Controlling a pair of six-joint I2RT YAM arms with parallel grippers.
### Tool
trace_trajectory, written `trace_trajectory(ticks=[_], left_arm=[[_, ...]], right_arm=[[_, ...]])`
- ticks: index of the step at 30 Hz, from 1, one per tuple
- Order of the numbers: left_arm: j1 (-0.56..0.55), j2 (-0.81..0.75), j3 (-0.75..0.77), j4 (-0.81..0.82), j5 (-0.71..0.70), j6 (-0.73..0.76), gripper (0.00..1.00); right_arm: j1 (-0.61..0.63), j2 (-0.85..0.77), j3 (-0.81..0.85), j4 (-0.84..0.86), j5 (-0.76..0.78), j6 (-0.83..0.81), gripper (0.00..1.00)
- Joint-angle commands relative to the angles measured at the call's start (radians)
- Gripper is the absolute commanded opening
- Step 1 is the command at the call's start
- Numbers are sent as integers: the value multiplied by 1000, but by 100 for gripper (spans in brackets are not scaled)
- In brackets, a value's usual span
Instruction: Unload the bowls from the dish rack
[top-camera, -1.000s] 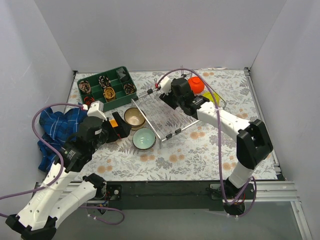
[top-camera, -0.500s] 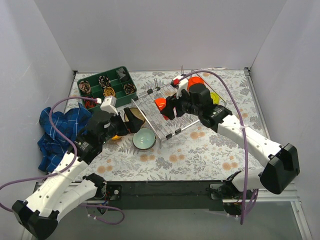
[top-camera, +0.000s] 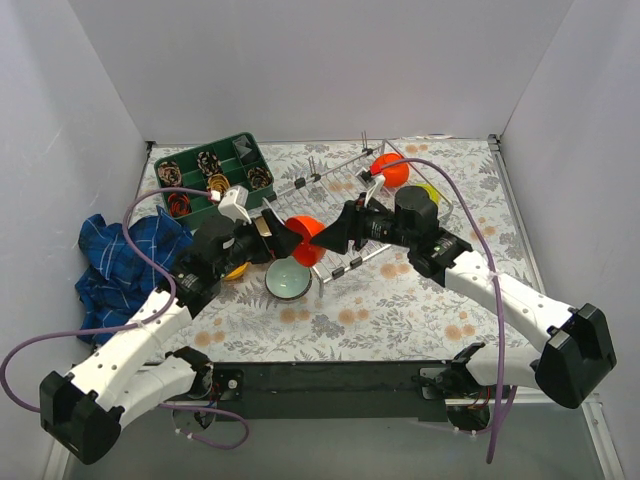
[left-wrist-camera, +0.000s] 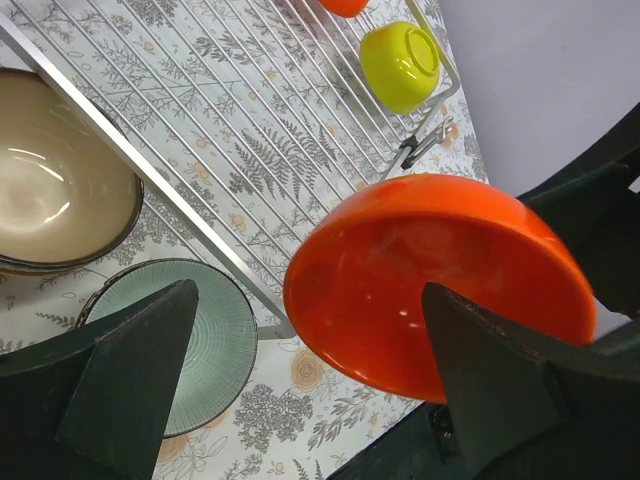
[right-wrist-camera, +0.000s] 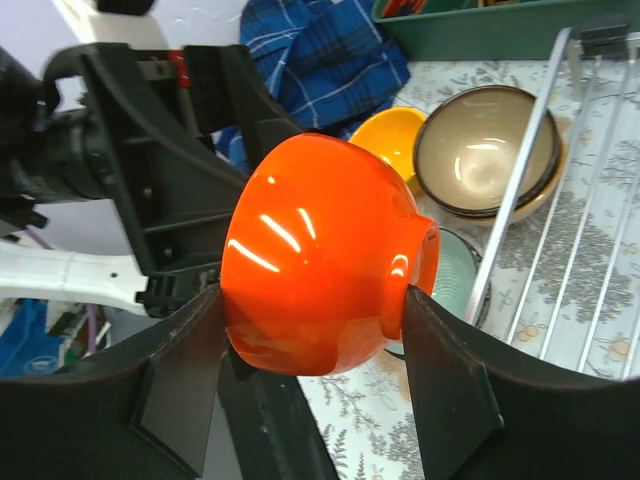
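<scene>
While right tool (right-wrist-camera: 312, 330) pinches red-orange bowl (left-wrist-camera: 435, 280) beside rack (left-wrist-camera: 170, 180) edge, left tool (left-wrist-camera: 310, 295) spreads, apparently not touching.

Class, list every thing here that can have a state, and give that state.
Right end effector: shut on held red-orange bowl.
Left end effector: open.
Dish rack: holds lime bowl and second red-orange bowl.
Grey-green bowl: upright on table.
Stacked bowls: upright, one nested in the other.
Blue cloth: crumpled.
</scene>
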Motion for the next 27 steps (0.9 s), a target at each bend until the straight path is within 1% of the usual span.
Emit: trace_trajectory(ticks=[1,3,6,7,9,10,11,13,14,15,16,17,19,20,21,22,23,25,26,27], left_arm=[[-4,-6,-46,61,-11,-59,93],[-4,-16,-75,74,-17,-76,90],[-4,-26,-105,100,-14,-119,79],[-2,-25,-111,107,-8,-128,69],[-4,-26,-121,116,4,-151,59],[-4,-29,-122,114,4,-157,52],[-4,-33,-126,117,4,-167,40],[-2,-45,-132,119,1,-168,26],[-4,-49,-134,116,-2,-167,14],[-4,-56,-134,111,-13,-167,8],[-4,-68,-135,105,-20,-167,2],[-4,-75,-134,84,-31,-167,0],[-4,-86,-122,50,-59,-164,0],[-4,-98,-115,-3,-101,-165,0],[-4,-103,-106,-34,-152,-177,0],[-4,-111,-93,-68,-175,-184,0],[-4,-121,-83,-140,-207,-193,0],[-4,-135,-71,-221,-288,-243,0],[-2,-140,-56,-307,-315,-263,0],[-2,-141,-48,-351,-336,-285,0]], right_arm=[[-1,-38,-25,201,-75,136,36],[0,-40,-36,223,-86,162,36],[-1,-38,-62,269,-97,202,36],[-1,-37,-68,298,-101,211,36],[-1,-32,-88,322,-111,243,36],[-1,-29,-93,335,-112,249,36],[-1,-27,-96,345,-114,254,36],[-1,-21,-104,353,-118,260,38],[-1,-20,-105,355,-120,260,39],[-1,-18,-113,355,-120,260,45],[0,-17,-117,355,-118,260,47],[-1,-18,-121,355,-117,257,50],[-1,-23,-139,349,-97,249,67],[-3,-24,-147,342,-88,246,76],[-6,-32,-156,324,-74,242,95],[-8,-35,-157,310,-66,230,98],[-8,-37,-157,289,-45,197,98],[-9,-43,-145,202,-17,156,99],[-9,-46,-138,168,7,110,99],[-11,-46,-128,136,24,82,99]])
